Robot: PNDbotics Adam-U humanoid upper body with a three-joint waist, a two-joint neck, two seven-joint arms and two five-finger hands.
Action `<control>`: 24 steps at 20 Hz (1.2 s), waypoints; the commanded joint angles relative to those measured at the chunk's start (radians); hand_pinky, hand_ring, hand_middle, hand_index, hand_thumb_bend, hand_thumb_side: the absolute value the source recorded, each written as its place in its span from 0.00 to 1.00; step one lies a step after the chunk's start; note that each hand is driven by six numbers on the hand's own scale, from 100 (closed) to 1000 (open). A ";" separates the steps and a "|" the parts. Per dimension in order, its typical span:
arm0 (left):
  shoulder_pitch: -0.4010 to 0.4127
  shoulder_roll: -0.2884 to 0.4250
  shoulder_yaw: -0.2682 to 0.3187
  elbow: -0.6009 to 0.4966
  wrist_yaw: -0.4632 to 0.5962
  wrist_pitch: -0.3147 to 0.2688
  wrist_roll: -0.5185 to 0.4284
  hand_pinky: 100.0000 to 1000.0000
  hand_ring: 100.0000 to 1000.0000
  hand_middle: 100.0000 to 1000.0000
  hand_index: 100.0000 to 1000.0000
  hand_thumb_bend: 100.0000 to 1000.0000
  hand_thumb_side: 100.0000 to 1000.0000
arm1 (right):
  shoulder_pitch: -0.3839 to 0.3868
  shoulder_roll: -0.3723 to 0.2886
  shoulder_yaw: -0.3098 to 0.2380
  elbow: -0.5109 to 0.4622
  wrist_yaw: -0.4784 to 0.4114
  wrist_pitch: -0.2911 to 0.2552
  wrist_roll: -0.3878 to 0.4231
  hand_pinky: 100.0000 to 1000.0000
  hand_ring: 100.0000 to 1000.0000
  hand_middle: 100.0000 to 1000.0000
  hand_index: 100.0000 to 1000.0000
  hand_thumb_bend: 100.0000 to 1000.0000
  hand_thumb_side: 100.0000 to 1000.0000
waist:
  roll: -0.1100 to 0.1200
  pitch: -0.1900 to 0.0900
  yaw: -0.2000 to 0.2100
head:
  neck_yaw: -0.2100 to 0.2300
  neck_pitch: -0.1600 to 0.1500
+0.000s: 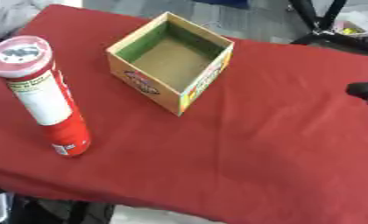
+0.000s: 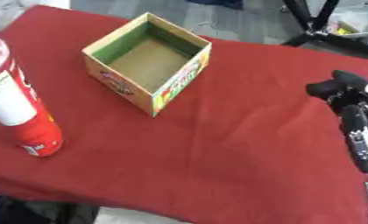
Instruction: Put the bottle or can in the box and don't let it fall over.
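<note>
While your right hand (image 2: 354, 114) hangs over the red tablecloth (image 1: 279, 144) at the right edge, its fingers are mostly open. Your tall red can (image 1: 41, 94) stands upright at far left, apart from the open cardboard box (image 1: 170, 61).

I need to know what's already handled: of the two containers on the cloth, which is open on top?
The cardboard box, empty and open-topped; the red can stands upright with its lid on.
</note>
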 commanded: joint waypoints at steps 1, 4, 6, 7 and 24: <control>-0.032 0.014 0.006 -0.009 0.013 -0.003 -0.015 0.94 0.95 0.95 0.93 0.00 0.87 | -0.004 -0.027 -0.001 -0.018 -0.012 0.002 0.000 0.84 0.77 0.66 0.85 0.00 0.47 | 0.010 -0.018 -0.002 | 0.005 0.002; -0.082 -0.008 -0.017 -0.009 0.031 0.000 -0.042 0.94 0.95 0.95 0.93 0.00 0.87 | -0.004 -0.030 0.001 -0.018 -0.016 0.005 0.001 0.84 0.77 0.66 0.85 0.00 0.47 | 0.012 -0.024 -0.002 | 0.024 0.004; -0.107 -0.020 -0.030 -0.009 0.038 0.008 -0.066 0.95 0.95 0.95 0.93 0.00 0.88 | -0.003 -0.031 0.002 -0.018 -0.019 0.006 0.002 0.84 0.77 0.66 0.85 0.00 0.47 | 0.013 -0.027 -0.003 | 0.049 0.001; -0.116 -0.025 -0.035 -0.009 0.040 0.011 -0.078 0.95 0.96 0.95 0.93 0.00 0.88 | -0.002 -0.031 0.002 -0.018 -0.020 0.007 0.002 0.84 0.77 0.66 0.85 0.00 0.47 | 0.013 -0.028 -0.003 | 0.062 0.000; -0.163 -0.049 -0.077 -0.009 0.048 0.020 -0.163 0.99 0.96 0.96 0.93 0.00 1.00 | -0.002 -0.032 0.005 -0.018 -0.025 0.015 0.003 0.84 0.77 0.66 0.85 0.00 0.47 | 0.016 -0.034 -0.005 | 0.100 -0.008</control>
